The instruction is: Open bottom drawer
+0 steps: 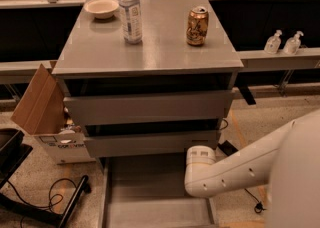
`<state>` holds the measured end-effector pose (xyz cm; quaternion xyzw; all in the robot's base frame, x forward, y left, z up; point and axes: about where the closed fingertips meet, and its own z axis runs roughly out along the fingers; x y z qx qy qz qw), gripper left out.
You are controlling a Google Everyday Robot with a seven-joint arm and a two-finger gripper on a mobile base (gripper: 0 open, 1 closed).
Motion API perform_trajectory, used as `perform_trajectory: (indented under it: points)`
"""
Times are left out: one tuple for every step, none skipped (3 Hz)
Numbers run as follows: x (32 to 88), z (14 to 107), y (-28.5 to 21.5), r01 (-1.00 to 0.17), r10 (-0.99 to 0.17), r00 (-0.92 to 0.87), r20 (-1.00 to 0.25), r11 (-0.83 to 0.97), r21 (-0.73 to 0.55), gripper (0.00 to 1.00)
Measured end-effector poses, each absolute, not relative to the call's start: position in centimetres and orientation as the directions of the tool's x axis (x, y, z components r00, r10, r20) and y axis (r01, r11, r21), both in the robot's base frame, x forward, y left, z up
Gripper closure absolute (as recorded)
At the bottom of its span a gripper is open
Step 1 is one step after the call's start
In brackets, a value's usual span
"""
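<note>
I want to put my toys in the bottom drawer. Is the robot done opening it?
Nearly done: the bottom drawer is already pulled out, its grey inside showing. The arm's wrist sits by its right edge; the gripper is out of sight past it. Left: probably just backing the arm away.

Lab-like workspace: metal drawer cabinet point(150, 47), sanitizer bottles point(273, 42), floor cables point(52, 203).
</note>
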<state>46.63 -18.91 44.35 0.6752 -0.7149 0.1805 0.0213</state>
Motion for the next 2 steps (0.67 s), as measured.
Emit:
perform_trajectory:
  points:
    - [41.0,49.9,-20.8,-0.946,-0.917,-0.198,0.346,0.087,-0.312,1.00]
    - [35.9,54.9,-23.5,-0.886,-0.862,-0.341,0.375,0.161,-0.436,1.00]
